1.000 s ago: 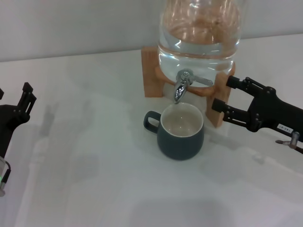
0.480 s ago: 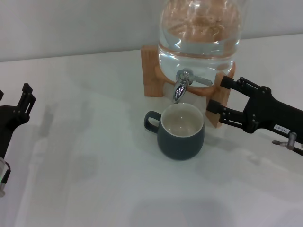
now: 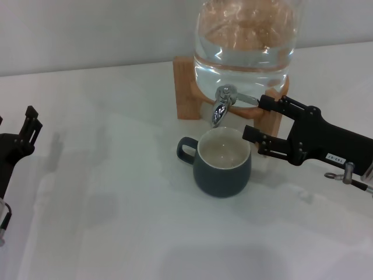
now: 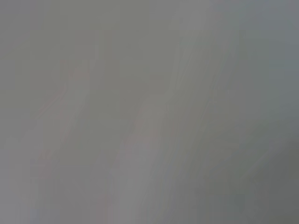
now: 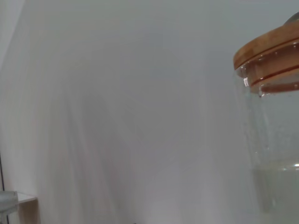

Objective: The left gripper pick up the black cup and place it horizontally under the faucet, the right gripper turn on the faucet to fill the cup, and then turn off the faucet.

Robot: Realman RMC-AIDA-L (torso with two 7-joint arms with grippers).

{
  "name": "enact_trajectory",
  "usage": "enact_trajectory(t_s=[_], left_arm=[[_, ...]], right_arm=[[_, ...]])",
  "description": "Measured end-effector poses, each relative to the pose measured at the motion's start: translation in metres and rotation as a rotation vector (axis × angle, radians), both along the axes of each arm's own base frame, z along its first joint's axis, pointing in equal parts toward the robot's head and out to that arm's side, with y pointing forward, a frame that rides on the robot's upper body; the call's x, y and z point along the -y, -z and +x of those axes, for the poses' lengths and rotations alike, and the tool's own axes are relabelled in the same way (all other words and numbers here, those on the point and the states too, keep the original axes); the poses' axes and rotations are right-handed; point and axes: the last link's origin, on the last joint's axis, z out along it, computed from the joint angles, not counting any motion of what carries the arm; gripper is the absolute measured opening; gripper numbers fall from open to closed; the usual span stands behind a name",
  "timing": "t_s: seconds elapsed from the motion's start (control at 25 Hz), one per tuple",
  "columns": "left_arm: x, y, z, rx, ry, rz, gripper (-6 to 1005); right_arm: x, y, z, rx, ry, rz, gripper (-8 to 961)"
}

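Observation:
The black cup stands upright on the white table, handle to the left, its cream inside directly below the spout of the faucet. The chrome lever points right. My right gripper is open just right of the cup; its upper fingertip reaches the lever's end and its lower one hangs beside the cup's rim. My left gripper is open at the table's far left edge, well away from the cup, holding nothing. The left wrist view shows only a grey blur.
The glass water jar sits on a wooden stand behind the cup. The right wrist view shows the jar's wall and wooden lid against a pale wall. Bare white table spreads left and front.
My right gripper has slid left toward the faucet lever, its fingers now beside the cup. The left gripper has drifted slightly back toward the left edge. The cup has not moved.

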Motion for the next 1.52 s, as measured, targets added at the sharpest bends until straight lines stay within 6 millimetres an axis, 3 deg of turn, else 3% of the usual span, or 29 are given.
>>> enact_trajectory(t_s=[1.52], left_arm=[[0.0049, 0.0012, -0.0036, 0.0, -0.01, -0.004, 770]], right_arm=[[0.0083, 0.007, -0.0094, -0.009, -0.072, -0.05, 843]])
